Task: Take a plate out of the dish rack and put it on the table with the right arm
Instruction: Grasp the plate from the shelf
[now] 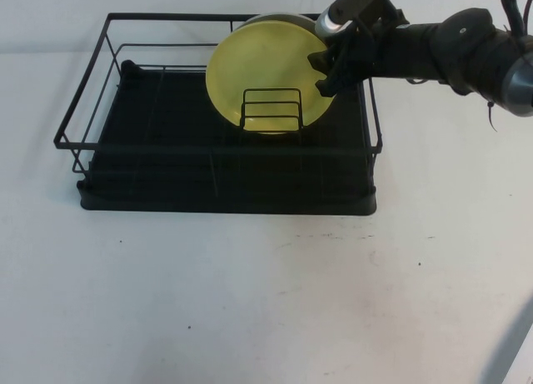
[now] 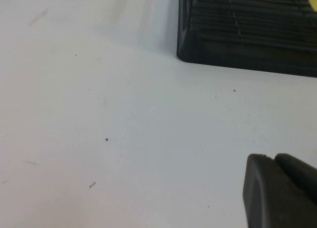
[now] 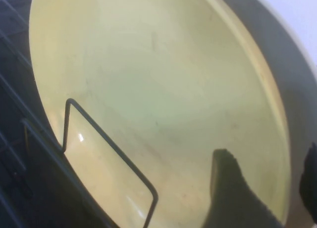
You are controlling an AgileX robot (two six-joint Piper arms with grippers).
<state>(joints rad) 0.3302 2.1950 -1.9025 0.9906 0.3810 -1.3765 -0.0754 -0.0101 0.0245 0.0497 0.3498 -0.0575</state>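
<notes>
Left claw: parked low over bare worktop, beside the rack's corner; it is shut and empty.
Rack: plate upright in its wire holder, a grey plate behind.
Right claw: spread astride the plate's edge.
Your grasp, lift and placing remain.

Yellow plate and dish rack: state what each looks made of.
Yellow plate: likely plastic, matte, only faint sheen. Dish rack: thin black coated wire over a ribbed black tray, probably plastic. Right pincer straddles the plate's rim, open; the left pincer hangs above the table.
</notes>
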